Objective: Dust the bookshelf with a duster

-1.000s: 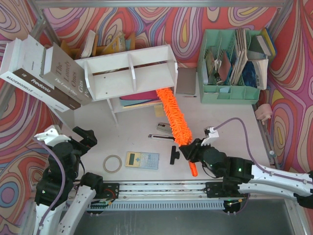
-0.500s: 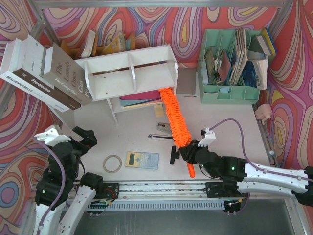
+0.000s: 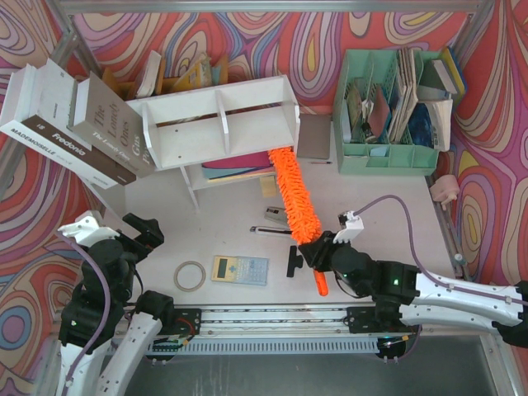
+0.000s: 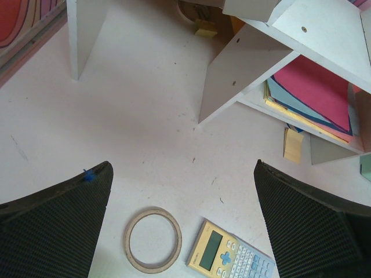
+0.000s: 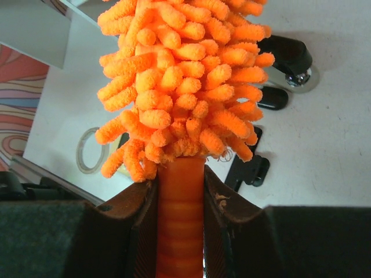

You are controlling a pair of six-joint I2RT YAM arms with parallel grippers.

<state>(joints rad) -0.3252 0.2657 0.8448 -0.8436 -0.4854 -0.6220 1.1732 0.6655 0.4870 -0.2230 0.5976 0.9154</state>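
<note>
Top external: right gripper [image 3: 317, 254], jaws clamped on handle of long orange fluffy microfibre duster [image 3: 294, 196]; head points 11 o'clock, tip at small white wooden bookshelf [image 3: 216, 124], lower tier. Left gripper [image 3: 142, 232]: jaws wide, empty.

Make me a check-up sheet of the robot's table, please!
Surface: white table, a few small dark specks.
Job's things: white bookshelf stands at the back, with folders on its lower tier. The orange duster has its fluffy tip at the right end of that tier.
Clutter: tape ring, calculator, stapler, black clip, green organizer and big books.
Grippers: left end effector is open and holds nothing. Right end effector is shut on the duster's handle.
Cables: purple cable arcs over the right arm, no snag seen.
Surroundings: swirly walls.
</note>
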